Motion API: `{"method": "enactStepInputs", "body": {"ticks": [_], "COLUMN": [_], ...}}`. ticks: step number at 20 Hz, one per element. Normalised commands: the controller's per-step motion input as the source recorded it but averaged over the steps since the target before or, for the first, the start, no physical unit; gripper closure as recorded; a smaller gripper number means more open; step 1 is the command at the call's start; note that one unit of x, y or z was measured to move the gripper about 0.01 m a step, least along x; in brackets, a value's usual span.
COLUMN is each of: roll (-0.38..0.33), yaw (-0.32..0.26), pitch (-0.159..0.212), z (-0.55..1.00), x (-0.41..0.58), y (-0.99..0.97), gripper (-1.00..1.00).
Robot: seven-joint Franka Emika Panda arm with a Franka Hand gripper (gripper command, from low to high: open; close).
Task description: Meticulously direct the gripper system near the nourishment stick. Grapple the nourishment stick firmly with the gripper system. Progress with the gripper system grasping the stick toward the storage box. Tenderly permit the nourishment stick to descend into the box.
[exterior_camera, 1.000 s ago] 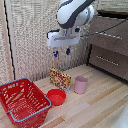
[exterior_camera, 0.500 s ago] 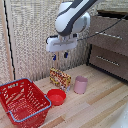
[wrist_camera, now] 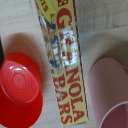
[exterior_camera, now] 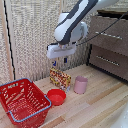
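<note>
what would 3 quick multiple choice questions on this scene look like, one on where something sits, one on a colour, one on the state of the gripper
1. In the exterior view, what does the granola bar packet stand between?
A. the red bowl and the pink cup
B. the basket and the wall
C. two cups

2. What colour is the rim of the red basket?
A. green
B. blue
C. white

3. What is the gripper doing?
A. lowering the packet into the basket
B. hovering above the packet, holding nothing
C. gripping the pink cup

Answers:
1 A: the wrist view shows the packet with the red bowl on one side and the pink cup on the other.
2 B: a blue band runs round the basket's top edge.
3 B: the fingers hang clear above the packet, which stands on the table.
</note>
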Motion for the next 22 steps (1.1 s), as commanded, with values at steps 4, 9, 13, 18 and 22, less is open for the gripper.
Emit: {"method": "enactStepInputs", "body": {"ticks": [4,9,13,18,22], "roll": [-0.047,-0.063,-0.037,-0.069,-0.009], "yaw": [0.023,0.052,0.062,0.015,0.000], "pitch": [0.034,0.010,0.000,0.045,0.017], "z": [-0.33,-0.35,-0.28,-0.13,0.00], "x": [0.166,0.265,0.261,0.097,0.022], "y": [0.01,-0.01,-0.04,0.02,0.02], "gripper": [-1.00,-1.00,-1.00,-1.00,1.00]}}
